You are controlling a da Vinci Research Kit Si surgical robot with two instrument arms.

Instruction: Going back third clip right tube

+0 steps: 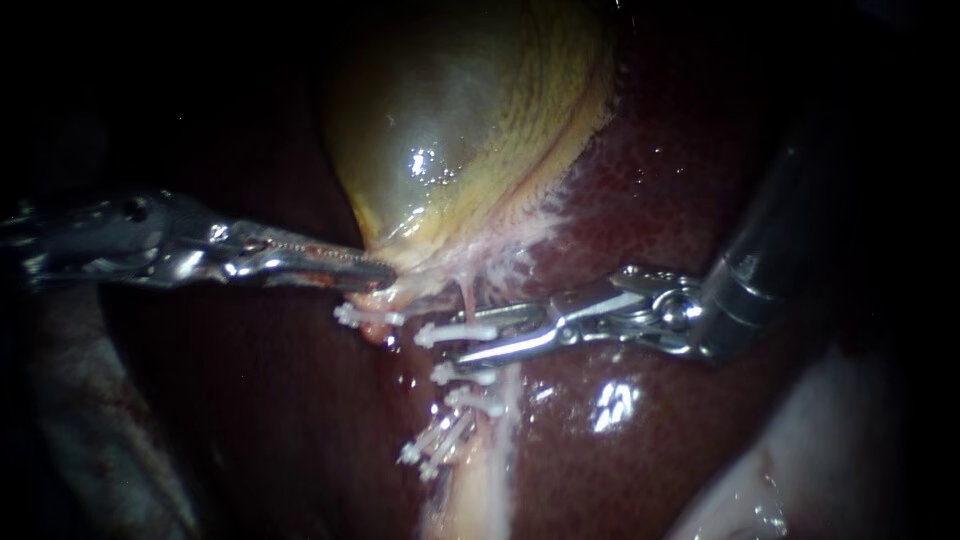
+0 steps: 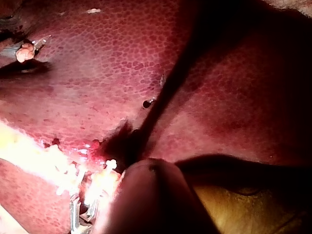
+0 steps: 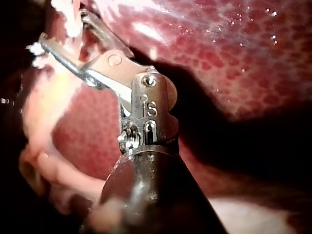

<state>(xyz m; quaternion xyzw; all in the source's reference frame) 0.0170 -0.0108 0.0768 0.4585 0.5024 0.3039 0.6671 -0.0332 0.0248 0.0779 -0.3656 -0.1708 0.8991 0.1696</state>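
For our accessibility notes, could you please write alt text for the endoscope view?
The right instrument stands open at a pale tube carrying several white clips, over dark red liver. From the left, the left instrument grips the lower end of the yellow-green gallbladder.

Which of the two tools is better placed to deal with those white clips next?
Likely the right instrument: its open jaws lie among the clips on the tube. The left instrument is tied up, jaws shut on the gallbladder at its lower end.
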